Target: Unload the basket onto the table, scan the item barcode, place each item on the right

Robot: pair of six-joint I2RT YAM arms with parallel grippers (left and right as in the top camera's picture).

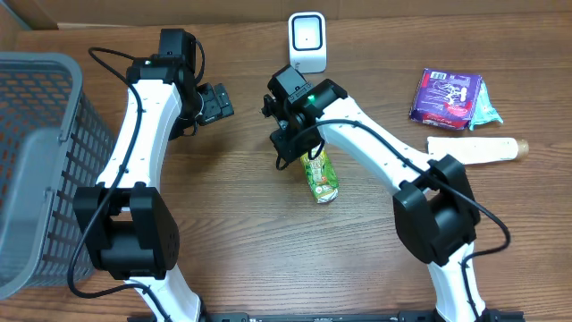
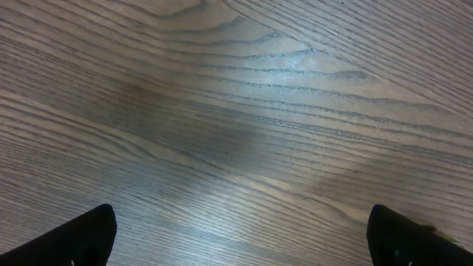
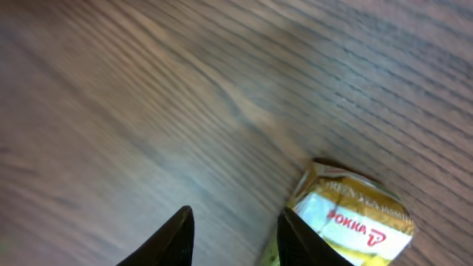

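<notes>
Mid-frame overhead, a green-and-yellow drink carton [image 1: 322, 177] lies awaiting pickup.
Right gripper [image 3: 236, 216] hangs parted, apparently empty, carton just beside its jaws; next, grasp it and face the barcode toward the white box scanner [image 1: 307, 42]. Left gripper [image 2: 240, 225] gapes, idle.

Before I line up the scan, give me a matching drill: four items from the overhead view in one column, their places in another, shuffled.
Items:
1. white barcode scanner
2. grey basket
3. purple snack packet
4. green Pokka drink pack

Places:
A. centre
B. left edge
C. far edge, middle
D. right side

Pairs: 1-C, 2-B, 3-D, 4-A
</notes>
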